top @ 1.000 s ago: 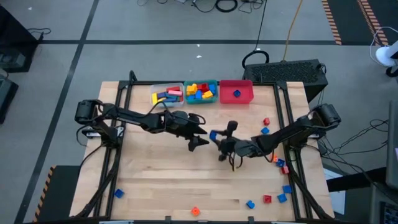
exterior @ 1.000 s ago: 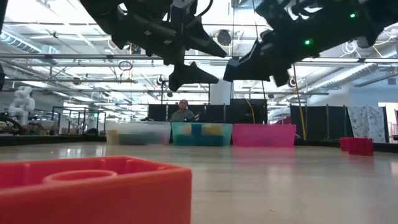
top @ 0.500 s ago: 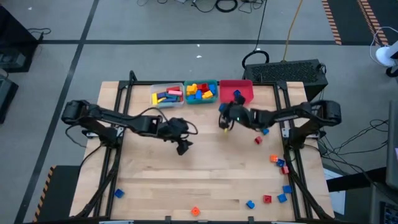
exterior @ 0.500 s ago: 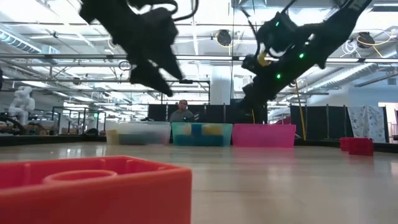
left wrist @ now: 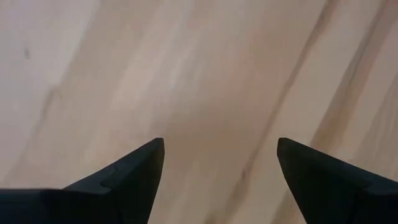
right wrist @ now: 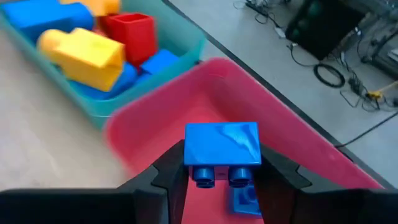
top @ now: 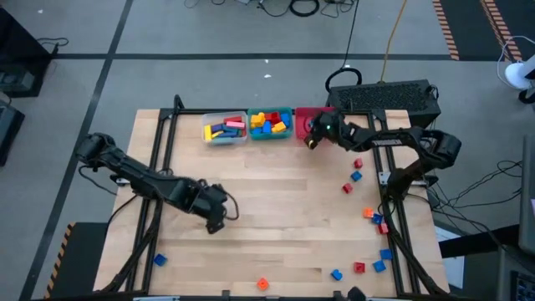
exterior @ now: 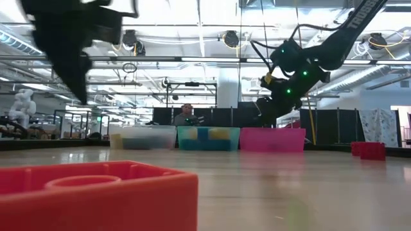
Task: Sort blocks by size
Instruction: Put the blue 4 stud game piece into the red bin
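My right gripper [top: 311,135] is shut on a small blue block [right wrist: 222,144] above the red bin [top: 303,114] at the table's far edge; another blue block [right wrist: 245,198] lies on that bin's floor. The teal bin [top: 270,123] holds yellow, blue and red medium blocks, and the clear bin [top: 224,129] holds long bars. My left gripper [top: 216,219] is open and empty over bare wood left of the table's middle; it also shows in its wrist view [left wrist: 221,146]. My right gripper pinches the small blue block by two opposite sides [right wrist: 189,152] between its two fingers. The block's two studs [right wrist: 202,176] face back toward the wrist. The block is lifted clear, above the red bin's inside.
Several loose red, blue and orange blocks lie along the table's right side [top: 355,176] and near edge [top: 336,273]. A blue block [top: 159,260] and an orange one [top: 262,283] lie at the near edge. A red block [exterior: 96,196] fills the low view's foreground.
My right gripper has carried the blue block from the table's middle toward the far edge, to above the red bin. My left gripper has drawn away from the middle toward the table's near left, empty.
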`<action>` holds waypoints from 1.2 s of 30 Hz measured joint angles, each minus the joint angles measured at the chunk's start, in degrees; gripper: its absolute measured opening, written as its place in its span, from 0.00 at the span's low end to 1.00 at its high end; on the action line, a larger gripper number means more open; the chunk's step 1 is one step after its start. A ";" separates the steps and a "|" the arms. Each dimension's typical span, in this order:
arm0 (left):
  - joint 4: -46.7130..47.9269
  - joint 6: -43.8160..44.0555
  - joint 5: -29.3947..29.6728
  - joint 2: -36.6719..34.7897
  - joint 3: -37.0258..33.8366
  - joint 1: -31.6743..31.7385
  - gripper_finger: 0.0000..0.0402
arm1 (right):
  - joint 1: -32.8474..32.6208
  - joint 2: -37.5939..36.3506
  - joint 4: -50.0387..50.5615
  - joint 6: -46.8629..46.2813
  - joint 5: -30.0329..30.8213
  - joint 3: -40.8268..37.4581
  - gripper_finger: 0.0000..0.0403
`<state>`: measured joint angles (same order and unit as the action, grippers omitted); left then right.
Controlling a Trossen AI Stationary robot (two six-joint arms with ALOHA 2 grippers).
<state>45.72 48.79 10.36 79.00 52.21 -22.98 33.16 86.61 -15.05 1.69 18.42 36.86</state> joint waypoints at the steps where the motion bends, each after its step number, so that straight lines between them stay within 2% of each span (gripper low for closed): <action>1: 1.19 1.05 -0.62 0.00 0.00 -1.09 0.77 | 1.07 0.00 0.00 0.04 -1.06 0.00 0.34; 4: 4.19 3.34 -2.80 0.00 0.00 -4.18 0.77 | 3.67 0.00 0.22 -0.74 -4.12 0.00 0.35; 8: 5.33 7.90 -2.51 0.00 0.00 -6.73 0.77 | 5.75 0.00 0.83 -1.57 -6.75 0.00 0.41; 15: 6.32 10.83 -2.43 0.02 0.00 -9.50 0.77 | 6.59 0.00 0.82 -1.92 -6.83 0.00 0.55; 20: 7.27 10.69 -4.08 0.02 0.00 -12.10 0.77 | 5.72 0.00 1.25 -2.73 -8.67 0.00 0.60; 24: 7.65 9.03 -8.39 0.02 0.00 -15.30 0.77 | 3.09 -0.19 0.85 -5.85 -11.24 0.00 0.60; 32: 7.39 4.02 -10.81 0.35 0.00 -24.56 0.77 | -6.62 -3.34 -1.73 -7.27 -10.99 0.03 0.60; 36: 6.90 4.28 -15.19 2.85 0.00 -28.60 0.77 | -10.62 -6.21 -1.17 -7.49 -10.86 0.04 0.60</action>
<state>52.63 53.07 -4.83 81.85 52.21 -51.58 22.54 80.40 -16.22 -5.80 7.55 36.91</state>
